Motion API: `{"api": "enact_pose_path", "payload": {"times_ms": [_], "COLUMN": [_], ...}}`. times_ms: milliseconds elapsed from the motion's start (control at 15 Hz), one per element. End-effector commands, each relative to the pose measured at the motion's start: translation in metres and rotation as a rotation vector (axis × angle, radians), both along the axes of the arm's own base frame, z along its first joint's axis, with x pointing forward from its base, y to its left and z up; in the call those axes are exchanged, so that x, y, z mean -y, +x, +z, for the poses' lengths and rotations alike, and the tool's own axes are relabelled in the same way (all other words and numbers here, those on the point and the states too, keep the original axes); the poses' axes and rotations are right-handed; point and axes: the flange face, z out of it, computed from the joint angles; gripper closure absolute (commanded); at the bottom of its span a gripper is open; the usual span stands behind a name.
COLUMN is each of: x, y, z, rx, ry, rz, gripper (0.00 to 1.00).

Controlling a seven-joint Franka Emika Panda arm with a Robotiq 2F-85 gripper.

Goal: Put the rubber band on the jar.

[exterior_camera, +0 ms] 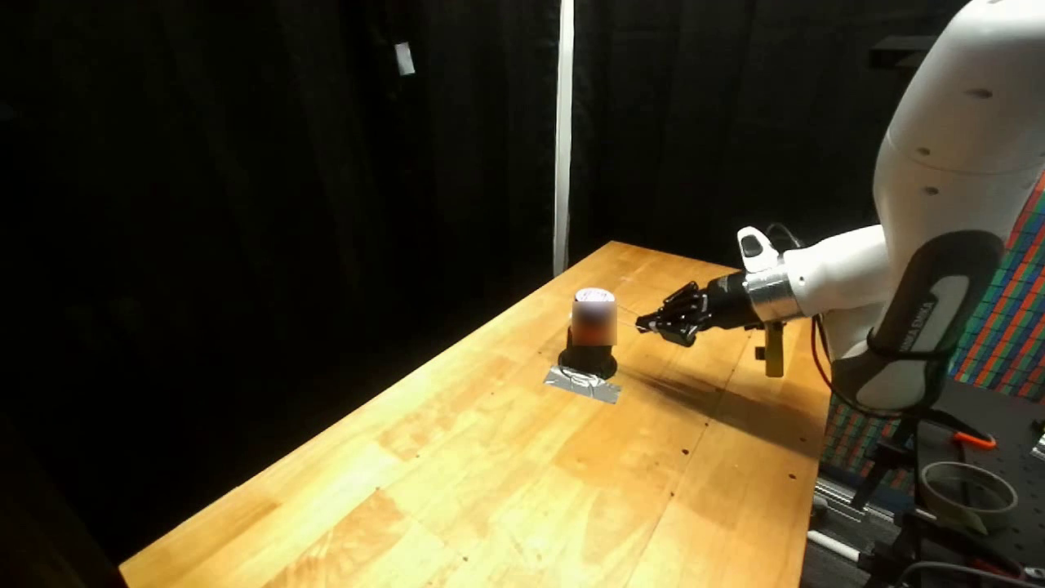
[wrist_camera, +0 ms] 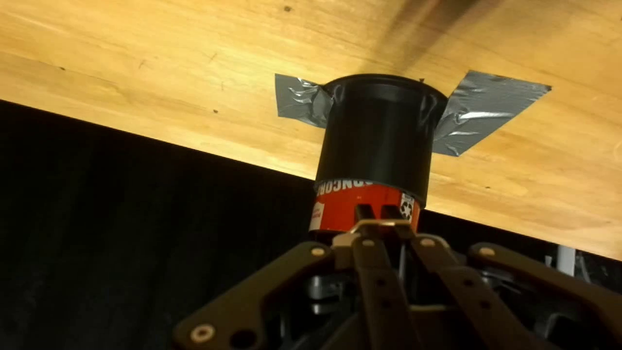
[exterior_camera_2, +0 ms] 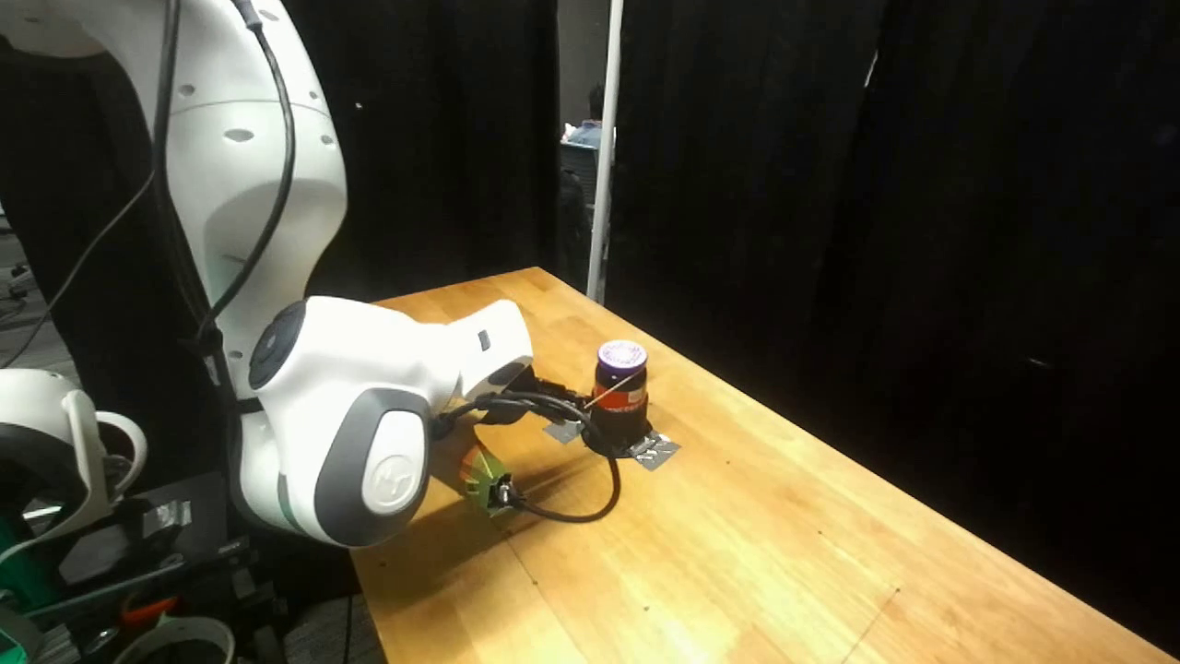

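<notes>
Two strips of silver tape [wrist_camera: 491, 104] run from a black holder [wrist_camera: 379, 131] onto the wooden bench [wrist_camera: 194, 58], and in that holder the jar [exterior_camera_2: 631, 400] stands upright, purple lid [exterior_camera_2: 623, 355] uppermost, its orange-red label [wrist_camera: 336, 208] showing above the holder's rim. Near it but apart, the jaws stand almost together, a slim gap at the tips, with hold of a thin tan rubber band [exterior_camera_2: 612, 391]. That stretches straight toward the jar, slanting across it below the lid in an exterior view; whether it loops right round I cannot tell.
</notes>
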Motion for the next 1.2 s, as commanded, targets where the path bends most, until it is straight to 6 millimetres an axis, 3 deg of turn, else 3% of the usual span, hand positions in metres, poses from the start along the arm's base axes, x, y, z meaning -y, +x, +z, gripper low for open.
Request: {"api": "enact_pose_path", "payload": {"times_ms": [0,133,267,467,733,800,1000,1067,1133], "x": [-0.023,-0.03,-0.044,-0.044,-0.03,-0.024,-0.01,-0.001,0.007], "y": [0.018,0.021,0.039,0.04,0.018,0.015,0.011,0.01,0.011], "z": [0.014,0.016,0.039,0.049,0.058,0.08,0.1,0.106,0.112], "rx": [0.094,0.166,0.227,0.279,0.287,0.227,0.063,0.01,-0.047], "ry": [-0.03,-0.059,-0.091,-0.129,-0.167,-0.195,-0.269,-0.283,-0.295], "rz": [-0.006,0.0,-0.015,-0.07,-0.191,-0.207,-0.262,-0.294,-0.318], "gripper": [0.87,0.88,0.88,0.89,0.89,0.89,0.91,0.85,0.66]}}
